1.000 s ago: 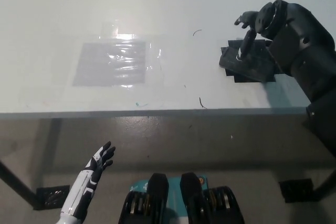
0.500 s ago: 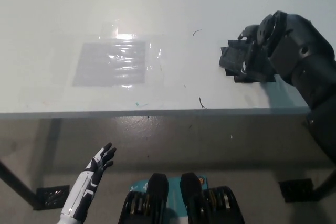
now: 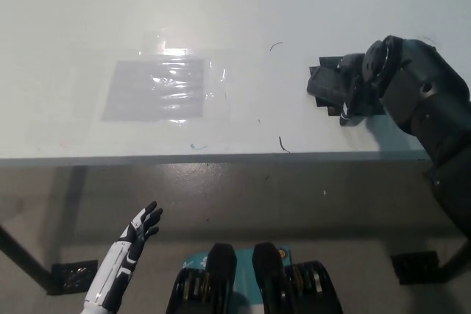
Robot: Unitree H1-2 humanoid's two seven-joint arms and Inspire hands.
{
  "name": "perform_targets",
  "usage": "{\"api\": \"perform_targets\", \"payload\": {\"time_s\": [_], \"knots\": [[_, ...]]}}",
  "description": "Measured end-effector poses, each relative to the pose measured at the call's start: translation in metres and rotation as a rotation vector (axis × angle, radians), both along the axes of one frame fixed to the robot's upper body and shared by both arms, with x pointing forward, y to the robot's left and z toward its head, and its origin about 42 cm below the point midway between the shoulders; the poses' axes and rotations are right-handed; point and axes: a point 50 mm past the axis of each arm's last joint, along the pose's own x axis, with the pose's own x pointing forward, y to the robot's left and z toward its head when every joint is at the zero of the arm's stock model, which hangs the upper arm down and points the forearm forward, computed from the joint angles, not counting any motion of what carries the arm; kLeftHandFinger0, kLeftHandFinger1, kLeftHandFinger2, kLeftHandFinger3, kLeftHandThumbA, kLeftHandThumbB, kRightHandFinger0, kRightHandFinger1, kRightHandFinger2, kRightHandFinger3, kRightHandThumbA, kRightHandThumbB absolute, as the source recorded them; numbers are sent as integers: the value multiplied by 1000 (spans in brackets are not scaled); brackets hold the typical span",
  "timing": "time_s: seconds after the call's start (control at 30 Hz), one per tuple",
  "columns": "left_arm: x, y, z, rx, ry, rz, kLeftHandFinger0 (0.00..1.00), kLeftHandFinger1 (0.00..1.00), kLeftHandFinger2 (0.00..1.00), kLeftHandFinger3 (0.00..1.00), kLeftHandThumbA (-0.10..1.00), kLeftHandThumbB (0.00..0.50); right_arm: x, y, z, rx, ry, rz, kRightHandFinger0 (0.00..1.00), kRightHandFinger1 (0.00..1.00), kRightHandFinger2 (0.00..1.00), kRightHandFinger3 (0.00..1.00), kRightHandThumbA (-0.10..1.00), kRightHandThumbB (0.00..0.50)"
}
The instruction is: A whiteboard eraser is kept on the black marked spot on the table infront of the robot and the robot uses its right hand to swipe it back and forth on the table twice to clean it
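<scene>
Right robot hand (image 3: pixel 352 87): black, curled down over the eraser; appears to grip it
Eraser (image 3: pixel 324 84): dark, on the black marked spot (image 3: pixel 331 106), right side of the white tabletop (image 3: pixel 221 20)
Left robot hand (image 3: pixel 143 223): white, fingers spread, holding nothing, below the tabletop edge

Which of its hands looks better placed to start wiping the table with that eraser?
The right. Its black right hand is already down on the eraser on the table, while the white left hand hangs open below the table edge, far off.
</scene>
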Motion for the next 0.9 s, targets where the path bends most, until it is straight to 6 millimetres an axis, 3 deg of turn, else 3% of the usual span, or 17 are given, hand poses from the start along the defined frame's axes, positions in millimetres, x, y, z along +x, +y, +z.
{"api": "perform_targets", "payload": {"time_s": [0.03,0.07,0.1,0.13,0.17,0.2,0.27,0.3,0.37,0.43,0.63,0.67,0.7,0.73,0.8,0.83,0.9], "knots": [[0,0,0,0,0,0,1000,1000,1000,1000,1000,448,0,0,-1,-1,-11,-2,1000,1000,1000,1000,915,311],[0,0,0,1,1,0,1000,1000,1000,1000,1000,443,0,-1,-1,-1,-20,-4,903,957,937,1000,882,284],[0,0,0,3,2,0,1000,1000,1000,1000,1000,443,0,-1,-3,-2,-47,-7,677,702,679,840,836,252],[0,0,0,4,2,0,1000,1000,1000,1000,1000,444,0,-2,-5,-3,-69,-7,299,267,316,508,789,241],[0,0,-1,4,2,0,1000,1000,1000,1000,1000,454,0,-2,-5,-4,-80,-7,12,13,110,306,759,238],[0,0,-1,5,3,0,1000,1000,1000,1000,1000,453,0,-2,-6,-4,-96,-6,2,3,73,250,752,252],[0,0,-1,7,3,0,1000,1000,1000,1000,1000,448,0,-3,-8,-3,-133,-7,0,64,152,296,738,267],[0,0,-1,8,3,-1,1000,1000,1000,1000,1000,443,0,-3,-8,-2,-153,-9,85,141,231,377,759,278],[0,0,-1,9,3,-1,1000,1000,1000,1000,1000,440,0,-5,-11,-1,-185,-13,6,58,140,306,770,289],[0,0,-1,10,3,-1,1000,1000,1000,1000,1000,439,0,-6,-12,-1,-211,-20,0,3,93,256,769,302],[0,0,0,12,2,-2,1000,1000,1000,1000,1000,430,-2,-10,-20,3,-291,-35,0,0,61,209,737,297],[0,0,0,12,2,-2,1000,1000,1000,1000,1000,426,-2,-10,-20,2,-311,-37,27,34,84,216,742,299],[0,0,0,13,2,-3,1000,1000,1000,1000,1000,417,-2,-11,-19,1,-329,-38,112,116,165,291,742,299],[0,1,0,15,1,-4,1000,1000,1000,1000,1000,415,-1,-13,-17,-1,-349,-39,134,130,190,346,739,303],[0,2,1,19,0,-7,1000,1000,1000,1000,1000,409,0,-17,-14,-6,-385,-41,53,64,144,333,739,299],[1,3,1,23,0,-9,1000,1000,1000,1000,1000,409,0,-20,-12,-9,-405,-43,2,3,75,269,749,301],[1,5,1,29,0,-11,1000,1000,1000,1000,1000,416,1,-23,-10,-13,-423,-45,0,15,71,211,759,307]]}}
